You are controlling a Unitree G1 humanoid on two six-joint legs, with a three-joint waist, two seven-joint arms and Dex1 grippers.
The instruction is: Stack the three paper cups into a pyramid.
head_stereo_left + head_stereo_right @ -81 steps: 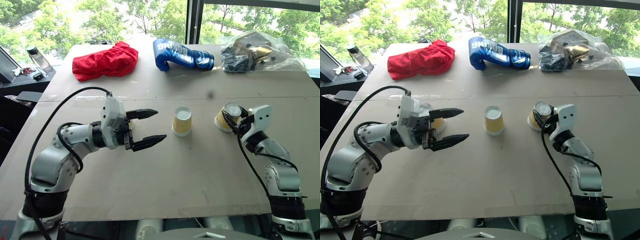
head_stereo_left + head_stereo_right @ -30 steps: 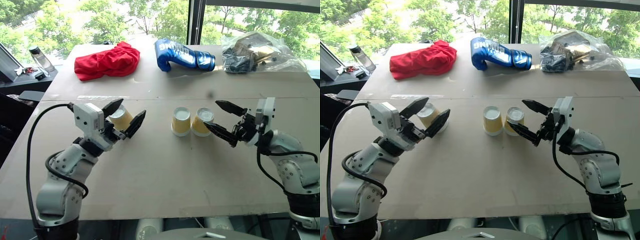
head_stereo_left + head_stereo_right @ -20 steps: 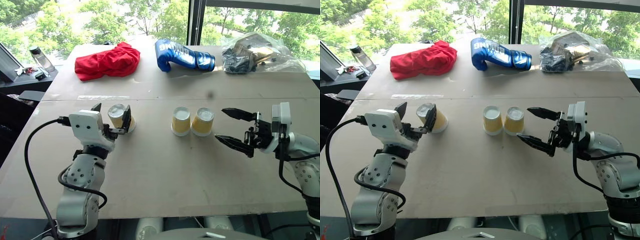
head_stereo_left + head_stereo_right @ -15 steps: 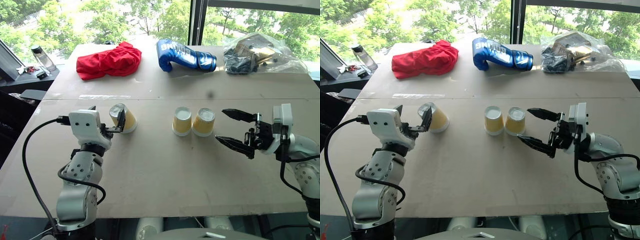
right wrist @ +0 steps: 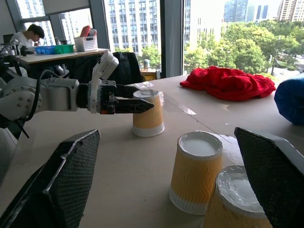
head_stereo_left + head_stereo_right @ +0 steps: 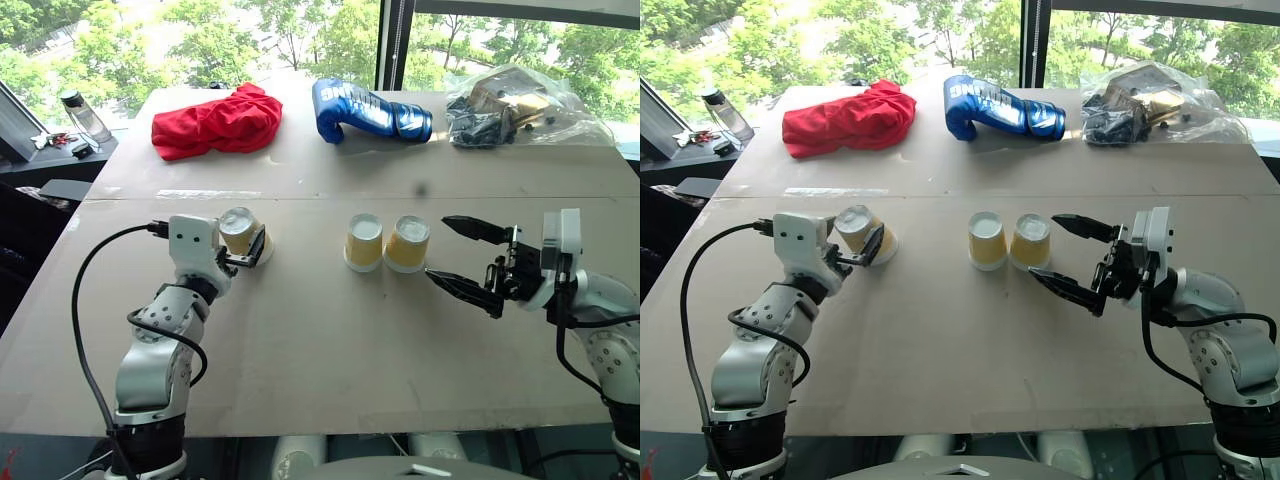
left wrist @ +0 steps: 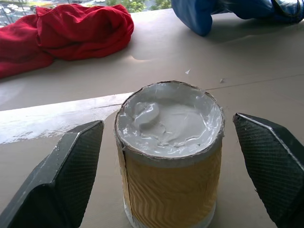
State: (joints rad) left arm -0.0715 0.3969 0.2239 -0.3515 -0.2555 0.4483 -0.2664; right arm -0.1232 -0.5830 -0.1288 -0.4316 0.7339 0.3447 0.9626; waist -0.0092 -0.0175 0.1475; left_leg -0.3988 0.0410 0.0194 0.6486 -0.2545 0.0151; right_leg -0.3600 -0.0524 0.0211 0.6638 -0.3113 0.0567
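The left gripper has its two black fingers on either side of the lone cup, and in the left wrist view there's clear daylight between each pad and the ribbed wall, so they're straddling it, not pinching yet; in the right wrist view the fingers sit up near the cup's top, just under the upturned white base; that cup stands upside down on the table, well apart from the other two

The right gripper has its fingers spread wide with nothing between them; it hangs just beside the pair of cups, tips aimed at them, the lower one close to the nearer cup's foot; those two stand upside down and touching, side by side in the middle of the table, which looks like the pyramid's base already sorted

So the step in hand looks like grabbing the third cup to carry it over; to do it well, the left fingers probably want to close gently, since thin paper will dent or ovalise under a hard squeeze; keeping the grip square on opposite sides should stop it twisting out; a straight lift before travelling seems wise, and the right gripper would do well to keep off the base pair

Farther back there's a red cloth, a blue boxing glove and a plastic bag, all out of the way
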